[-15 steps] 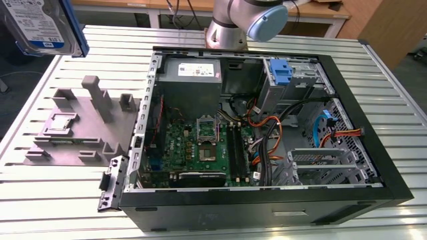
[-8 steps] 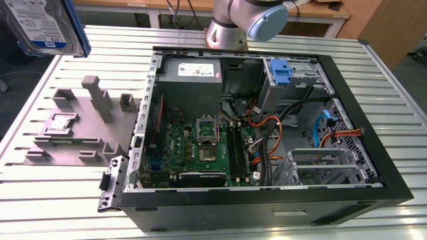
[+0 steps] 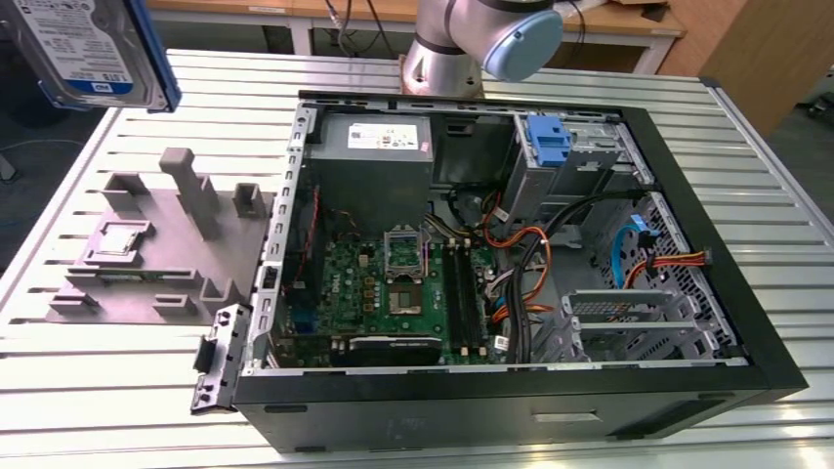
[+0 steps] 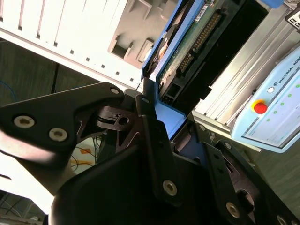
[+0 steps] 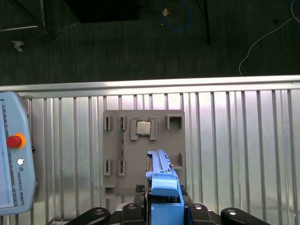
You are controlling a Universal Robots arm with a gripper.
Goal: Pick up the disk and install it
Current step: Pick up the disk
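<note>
The disk (image 3: pixel 92 49), a silver-grey drive with a blue-and-white label and blue rails, hangs high in the air at the exterior view's upper left, above the table beside the grey fixture (image 3: pixel 144 244). In the first wrist view the disk (image 5: pixel 161 178) stands edge-on between the black fingers of my gripper (image 5: pixel 164 211), right over the fixture (image 5: pixel 140 140). The second wrist view shows the disk's green circuit-board side (image 4: pixel 197 42) and its blue rail clamped in my gripper (image 4: pixel 178 136). The gripper is shut on the disk.
The open computer case (image 3: pixel 769 322) lies on the slatted table (image 3: pixel 104 391), with the motherboard (image 3: pixel 391 283), a power-supply box (image 3: pixel 371 137) and a blue bracket (image 3: pixel 550 147) in the drive bay. A small chip (image 5: pixel 143 129) rests on the fixture. A teach pendant (image 5: pixel 14 159) lies nearby.
</note>
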